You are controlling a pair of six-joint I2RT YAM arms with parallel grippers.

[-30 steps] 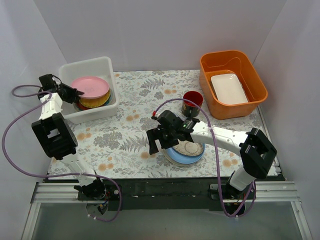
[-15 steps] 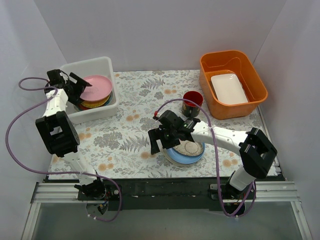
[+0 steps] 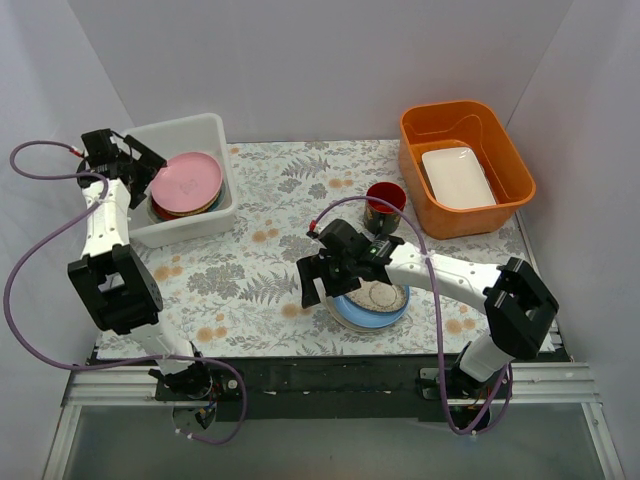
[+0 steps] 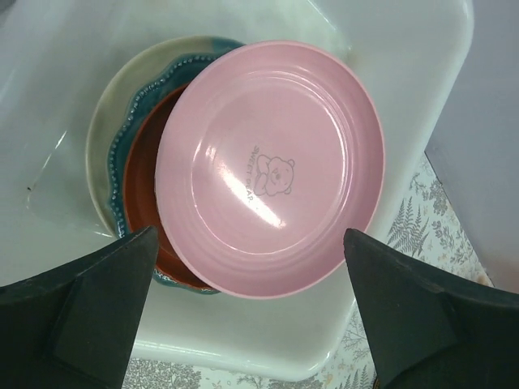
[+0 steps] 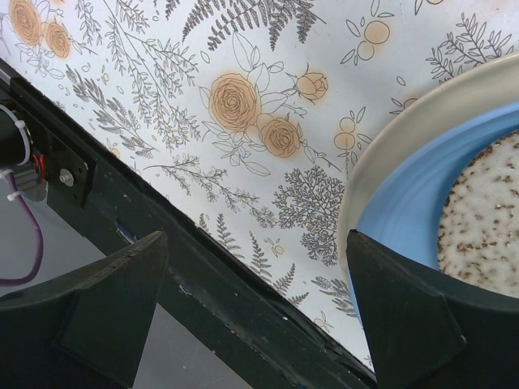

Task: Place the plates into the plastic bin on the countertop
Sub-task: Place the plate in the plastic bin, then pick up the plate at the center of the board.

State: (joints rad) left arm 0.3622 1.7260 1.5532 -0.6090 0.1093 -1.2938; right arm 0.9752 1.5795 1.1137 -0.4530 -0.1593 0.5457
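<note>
A pink plate [image 3: 187,180] [image 4: 272,170] lies tilted on top of the plates in the plastic bin [image 3: 190,226] [image 4: 243,344], over a red plate [image 4: 139,174], a teal plate [image 4: 120,154] and a cream one [image 4: 99,134]. My left gripper [image 3: 140,165] [image 4: 250,239] hangs open above the bin's left side, holding nothing. On the countertop [image 3: 250,270] a stack of plates [image 3: 370,300] has a speckled plate [image 5: 486,219] on a blue one [image 5: 413,203]. My right gripper [image 3: 318,285] [image 5: 258,239] is open at the stack's left edge, one finger over its rim.
An orange tub [image 3: 508,150] at the back right holds a white rectangular dish [image 3: 457,177]. A dark red mug [image 3: 385,203] stands just behind the plate stack. The black front rail [image 3: 330,375] [image 5: 203,308] runs close under my right gripper. White walls enclose the countertop.
My left gripper opened, let go of the pink plate and drew back up and to the left. The plate now rests on the stack in the bin. The right arm hardly moved.
</note>
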